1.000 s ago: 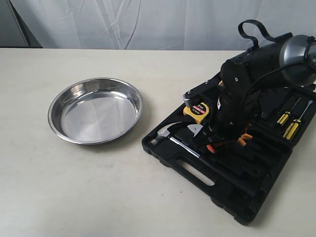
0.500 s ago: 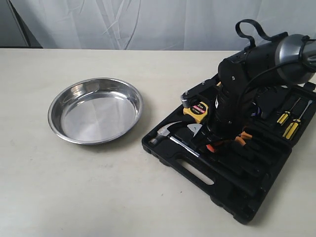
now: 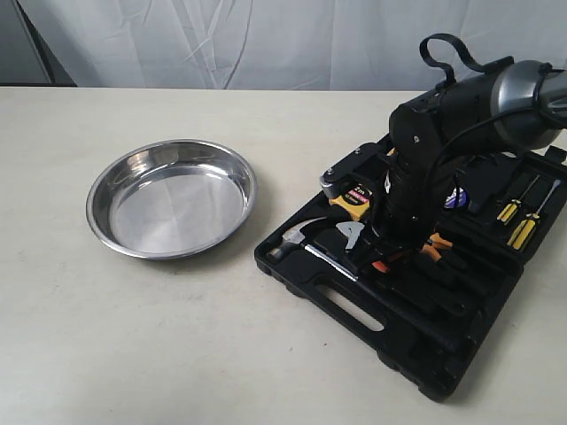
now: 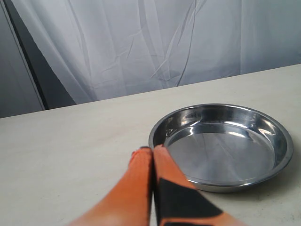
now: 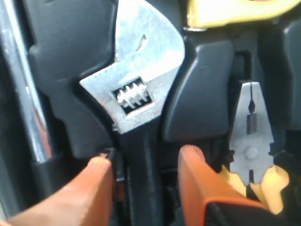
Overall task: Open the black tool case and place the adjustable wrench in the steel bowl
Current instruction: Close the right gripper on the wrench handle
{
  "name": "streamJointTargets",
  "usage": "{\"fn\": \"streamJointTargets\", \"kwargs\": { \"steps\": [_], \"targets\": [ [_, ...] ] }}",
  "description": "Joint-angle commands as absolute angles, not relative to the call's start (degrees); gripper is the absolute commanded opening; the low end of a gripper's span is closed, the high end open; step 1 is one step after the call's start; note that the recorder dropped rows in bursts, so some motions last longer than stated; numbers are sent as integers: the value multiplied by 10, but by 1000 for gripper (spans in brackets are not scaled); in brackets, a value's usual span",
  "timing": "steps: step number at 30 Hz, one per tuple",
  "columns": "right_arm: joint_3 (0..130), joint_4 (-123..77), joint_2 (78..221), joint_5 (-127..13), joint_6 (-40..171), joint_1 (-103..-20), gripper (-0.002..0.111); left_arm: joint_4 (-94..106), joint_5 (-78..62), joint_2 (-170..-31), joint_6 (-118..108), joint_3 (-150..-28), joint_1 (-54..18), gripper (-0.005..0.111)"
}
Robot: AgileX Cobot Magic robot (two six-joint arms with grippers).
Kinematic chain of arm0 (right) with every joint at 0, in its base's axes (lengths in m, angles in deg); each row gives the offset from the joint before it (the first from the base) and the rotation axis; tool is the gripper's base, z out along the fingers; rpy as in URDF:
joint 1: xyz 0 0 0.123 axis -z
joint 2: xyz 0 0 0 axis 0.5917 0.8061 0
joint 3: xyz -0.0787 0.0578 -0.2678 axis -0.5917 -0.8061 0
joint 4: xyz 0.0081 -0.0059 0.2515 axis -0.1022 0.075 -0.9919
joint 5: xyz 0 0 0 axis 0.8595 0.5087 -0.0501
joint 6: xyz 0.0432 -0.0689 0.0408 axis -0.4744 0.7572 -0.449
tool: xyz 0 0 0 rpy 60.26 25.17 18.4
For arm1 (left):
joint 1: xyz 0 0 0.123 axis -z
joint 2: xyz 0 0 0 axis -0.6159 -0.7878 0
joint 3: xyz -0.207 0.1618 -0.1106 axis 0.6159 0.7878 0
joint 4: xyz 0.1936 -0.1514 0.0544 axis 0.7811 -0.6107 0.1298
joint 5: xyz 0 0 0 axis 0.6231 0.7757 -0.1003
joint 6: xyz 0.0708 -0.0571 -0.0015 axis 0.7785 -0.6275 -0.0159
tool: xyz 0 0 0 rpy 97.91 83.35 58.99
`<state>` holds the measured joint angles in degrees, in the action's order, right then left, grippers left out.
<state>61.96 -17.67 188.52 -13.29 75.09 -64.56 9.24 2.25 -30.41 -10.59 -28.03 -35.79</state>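
Right wrist view: right gripper (image 5: 146,159), fingers apart, straddles the wrench (image 5: 141,89) between hammer (image 5: 28,103) and pliers (image 5: 251,136). Left gripper (image 4: 153,153): fingers together.

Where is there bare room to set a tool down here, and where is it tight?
Bare table lies in front of the steel bowl and behind it, toward the curtain; the bowl itself is empty. The strip between bowl and black tool case is narrow. The case is crowded: hammer, tape measure, right gripper.

An arm (image 3: 418,146) reaches down into the open black tool case (image 3: 443,354).
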Motion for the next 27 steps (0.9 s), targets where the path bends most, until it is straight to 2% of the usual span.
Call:
{"fn": "streamJointTargets", "kwargs": {
  "steps": [1,27],
  "targets": [
    [603,-157,1923,-121,753,-643,41,96,19,-306,-106,-282,-356,0],
    [603,-164,1921,-76,793,-643,41,96,19,-306,-106,-282,-356,0]
  ]
}}
